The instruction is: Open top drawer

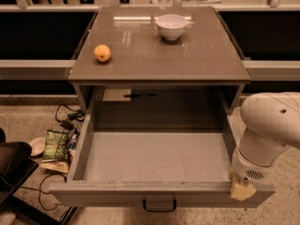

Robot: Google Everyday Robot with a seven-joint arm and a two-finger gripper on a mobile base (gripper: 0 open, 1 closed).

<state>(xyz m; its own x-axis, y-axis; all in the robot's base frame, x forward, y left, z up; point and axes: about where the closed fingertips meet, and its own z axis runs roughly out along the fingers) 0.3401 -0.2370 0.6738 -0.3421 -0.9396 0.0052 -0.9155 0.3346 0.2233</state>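
Below the grey tabletop [197, 55], the top drawer [154, 187] stands wide open, drawn out far toward the camera so that its grey box interior shows from back wall to front wall. Its flat front faces the camera at the bottom edge of the view, and a small black bar handle [160, 205] sits at the middle of that front.

At the drawer's front right corner is the claw [243, 190], a pale yellowish tip hanging from the rounded white arm [272, 125] that comes in from the right side. The tip lies against the top edge of the drawer's front wall, right at the corner. The claw is closed; whether it is gripping that edge cannot be told from this view.

Above the drawer, on the tabletop, an orange [102, 53] lies toward the left edge and a white bowl [171, 26] stands upright farther back, right of centre; the two are well apart. Inside the drawer, in its shadowed back part, a pale flat object shows at upper left.

Left of the drawer, on the speckled floor, lie a green snack bag [56, 144] and tangled black cables [65, 116], with a dark, unclear object [11, 165] farther left.
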